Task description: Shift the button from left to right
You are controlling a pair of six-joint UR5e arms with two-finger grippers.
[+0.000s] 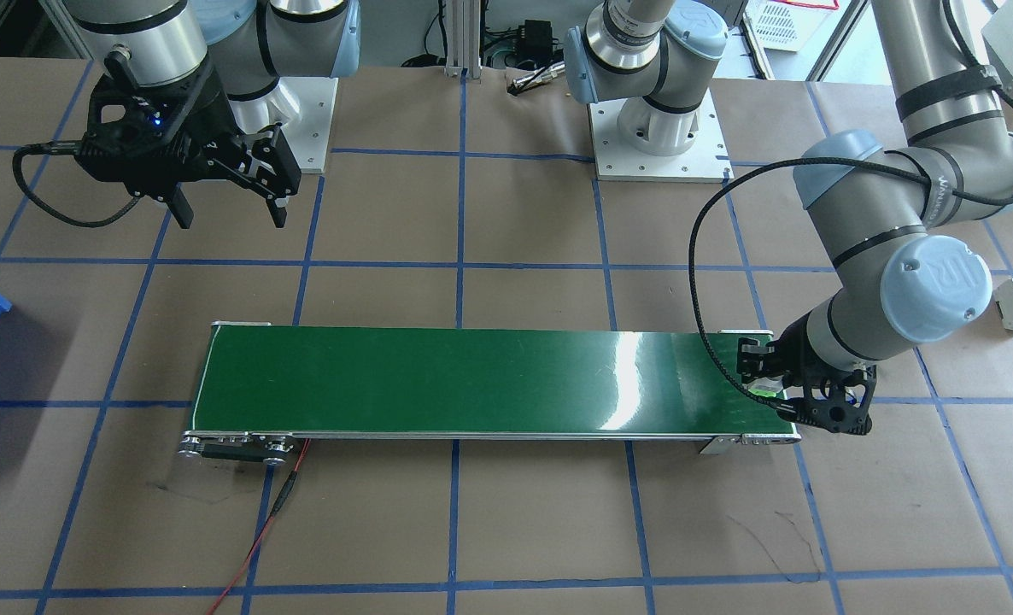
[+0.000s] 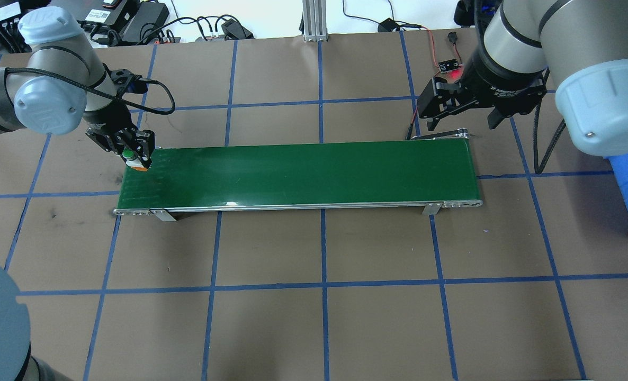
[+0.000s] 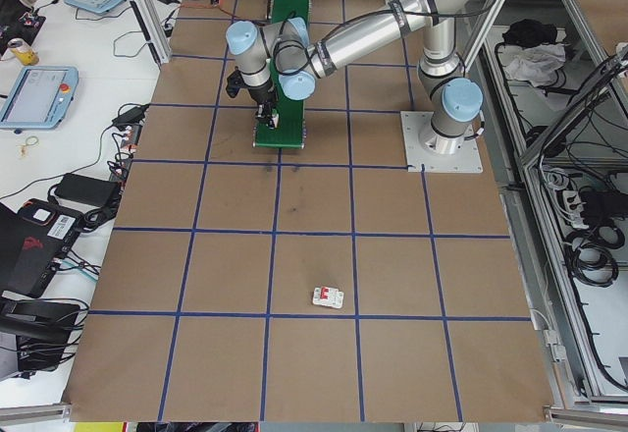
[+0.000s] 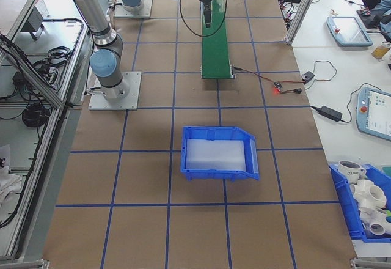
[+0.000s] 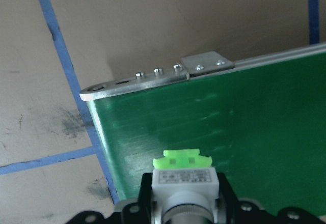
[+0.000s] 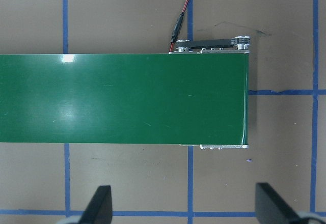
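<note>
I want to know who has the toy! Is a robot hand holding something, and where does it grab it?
The left gripper holds the small green-capped push-button by the sides of its white-grey body. The right gripper is open and empty.

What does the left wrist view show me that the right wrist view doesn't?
Only the left wrist view shows the button, held in the left gripper over the belt's end. Only the right wrist view shows the right gripper wide open and the red wire by the belt's drive end. Both show the green conveyor belt and blue-taped table.
</note>
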